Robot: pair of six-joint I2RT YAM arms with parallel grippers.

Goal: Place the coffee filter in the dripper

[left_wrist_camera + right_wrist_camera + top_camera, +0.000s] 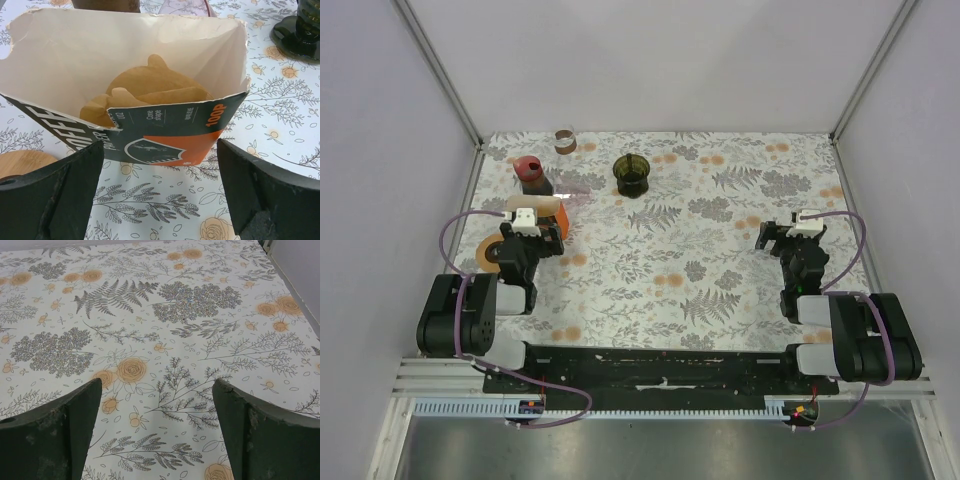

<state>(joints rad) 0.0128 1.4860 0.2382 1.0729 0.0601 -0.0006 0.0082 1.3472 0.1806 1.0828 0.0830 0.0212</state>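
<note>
The filters (150,85) sit as a nested brown stack inside a torn-open box (170,135) at the left of the table (150,300). The left gripper (160,150) hangs just in front of the box with its jaws spread wide and nothing between them. The right gripper (157,385) is just as wide and empty, over bare cloth well off to the right. The dripper (632,175), dark and cup-shaped, stands farther back, near the middle and apart from the box. The paper looks very light, thin and floppy. It will likely crease under a hard pinch, and several sheets may cling and lift together. The best hold seems to be the rounded tabs that stand up above the stack, taken with the fingertips on one edge only, so that a single sheet peels away. The box is light card with an open top, so it may slide or tip if a finger catches its front wall. Once lifted, a filter will probably droop and sway, so a slow carry suits it.
</note>
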